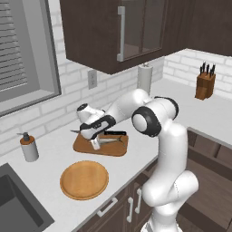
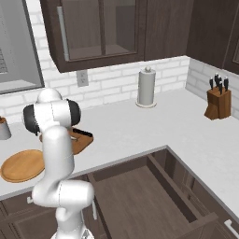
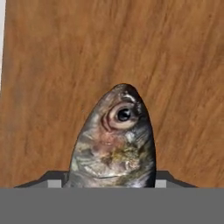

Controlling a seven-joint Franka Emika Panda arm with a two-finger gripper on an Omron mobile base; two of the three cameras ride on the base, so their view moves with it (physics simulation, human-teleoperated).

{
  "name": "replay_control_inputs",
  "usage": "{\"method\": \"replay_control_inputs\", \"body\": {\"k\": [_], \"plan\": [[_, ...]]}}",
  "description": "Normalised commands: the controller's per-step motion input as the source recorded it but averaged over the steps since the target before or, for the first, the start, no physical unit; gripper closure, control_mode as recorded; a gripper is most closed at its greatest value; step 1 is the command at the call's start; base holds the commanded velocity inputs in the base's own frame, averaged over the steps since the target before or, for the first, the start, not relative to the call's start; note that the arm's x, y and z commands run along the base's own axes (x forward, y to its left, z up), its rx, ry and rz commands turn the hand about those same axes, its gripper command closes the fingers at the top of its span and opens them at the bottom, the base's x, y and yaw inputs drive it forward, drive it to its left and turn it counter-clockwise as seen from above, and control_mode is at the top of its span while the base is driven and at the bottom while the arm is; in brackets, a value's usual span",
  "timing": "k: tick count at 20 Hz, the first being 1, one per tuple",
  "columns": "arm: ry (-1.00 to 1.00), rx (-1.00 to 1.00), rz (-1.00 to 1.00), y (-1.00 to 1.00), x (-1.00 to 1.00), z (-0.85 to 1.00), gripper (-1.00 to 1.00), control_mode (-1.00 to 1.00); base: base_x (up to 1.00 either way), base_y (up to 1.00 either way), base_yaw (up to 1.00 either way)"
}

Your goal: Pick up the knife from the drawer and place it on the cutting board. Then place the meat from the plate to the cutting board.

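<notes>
The gripper [image 1: 96, 144] is hanging low over the cutting board [image 1: 81, 146], squeezing the fish [image 3: 114, 140]. The fish is lying right above the board, beside the knife [image 1: 114, 133].

The fish [image 3: 114, 140] looks wet and glossy, with silvery, mottled skin and a shiny eye. Beneath it the board [image 3: 57, 65] is matt brown wood with visible grain. The plate [image 1: 84, 180] is smooth tan wood. The counter [image 1: 50, 149] looks pale, smooth and matt
</notes>
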Motion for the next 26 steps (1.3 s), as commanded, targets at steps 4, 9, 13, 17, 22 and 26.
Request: {"method": "replay_control_inputs", "body": {"k": [4, 9, 13, 17, 22, 26], "plan": [[0.0, 0.0, 0.0, 0.0, -0.02, 0.16, -1.0, -1.0, 0.0, 0.0, 0.0], [-0.04, 0.0, 0.0, 0.0, -0.17, 0.33, -1.0, -1.0, 0.0, 0.0, 0.0], [-0.11, 0.05, 0.0, 0.06, -0.64, 0.65, -1.0, -1.0, 0.0, 0.0, 0.0], [-0.22, 0.0, 0.0, 0.0, -0.63, 0.75, -1.0, -1.0, 0.0, 0.0, 0.0], [-0.27, 0.0, 0.0, -0.01, -0.72, 0.59, -1.0, -1.0, 0.0, 0.0, 0.0], [-0.21, 0.05, 0.0, -0.33, -0.81, 0.48, -1.0, -1.0, 0.0, 0.0, 0.0]]}}
